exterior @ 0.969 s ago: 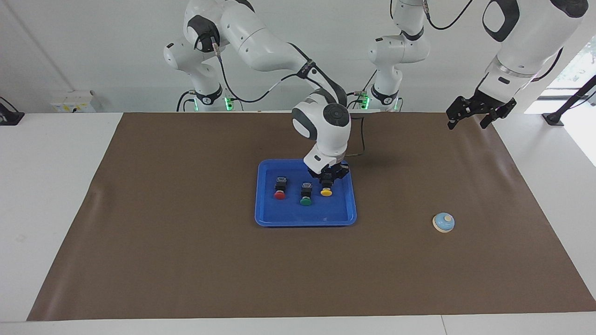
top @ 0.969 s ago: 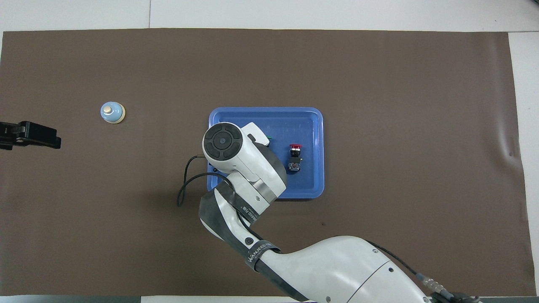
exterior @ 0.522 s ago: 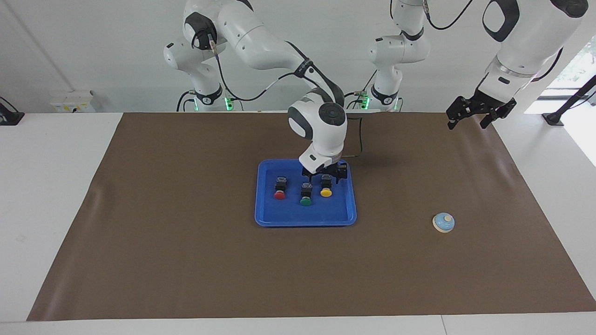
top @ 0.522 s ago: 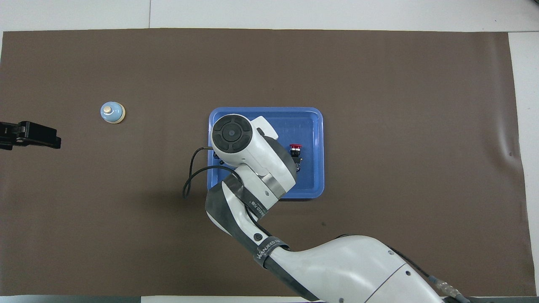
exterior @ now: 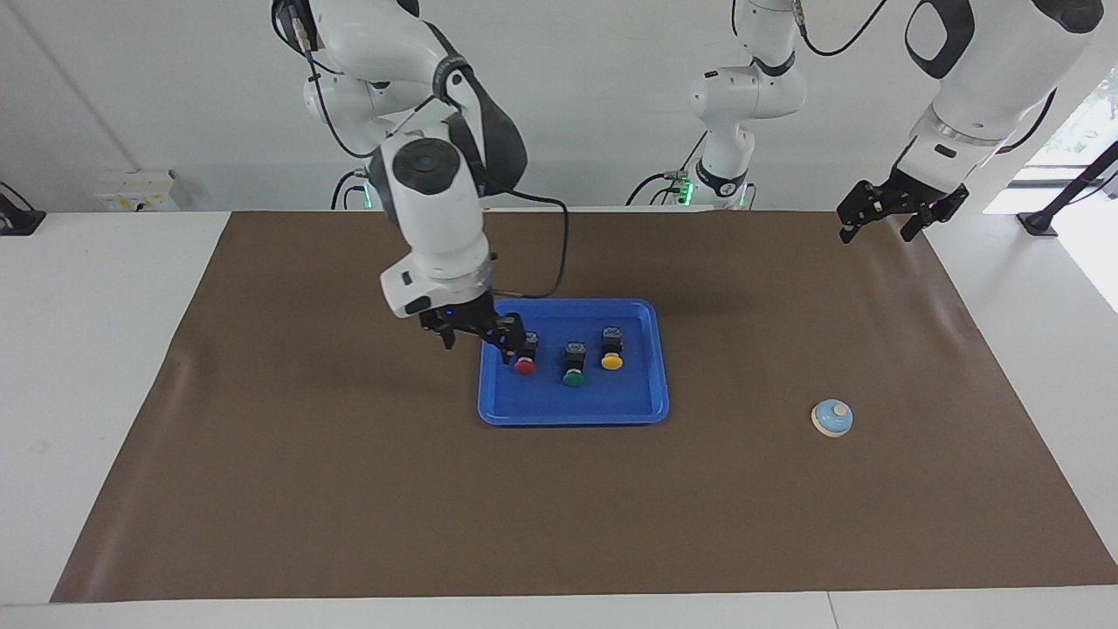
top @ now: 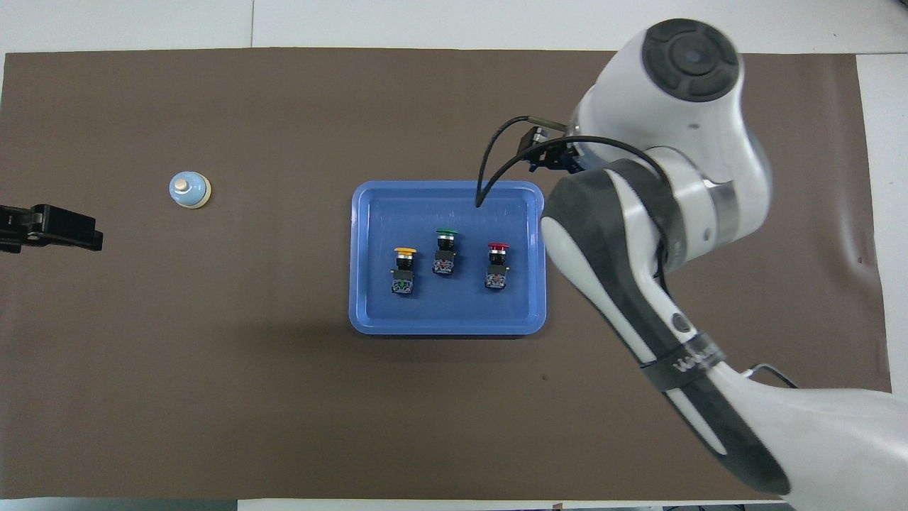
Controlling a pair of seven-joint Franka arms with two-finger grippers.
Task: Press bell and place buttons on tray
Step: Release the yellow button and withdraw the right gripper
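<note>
The blue tray (exterior: 568, 404) lies mid-table and holds all three buttons, lying side by side: red (exterior: 524, 358), green (exterior: 574, 369) and yellow (exterior: 611, 352). In the overhead view the tray (top: 447, 312) shows the yellow (top: 403, 268), green (top: 445, 252) and red (top: 497, 265) buttons uncovered. My right gripper (exterior: 479, 336) is open and empty, up in the air over the tray's edge at the right arm's end. The bell (exterior: 831, 418) stands on the mat toward the left arm's end, also seen from overhead (top: 189, 190). My left gripper (exterior: 880, 218) is open and waits, raised.
A brown mat (exterior: 349, 489) covers the table. The right arm's forearm (top: 638, 284) hangs over the mat beside the tray, and its cable (exterior: 546, 262) loops above the tray's near edge.
My right gripper has let go of the yellow button, risen and swung from over it to the tray's edge at the right arm's end. The left arm has not moved.
</note>
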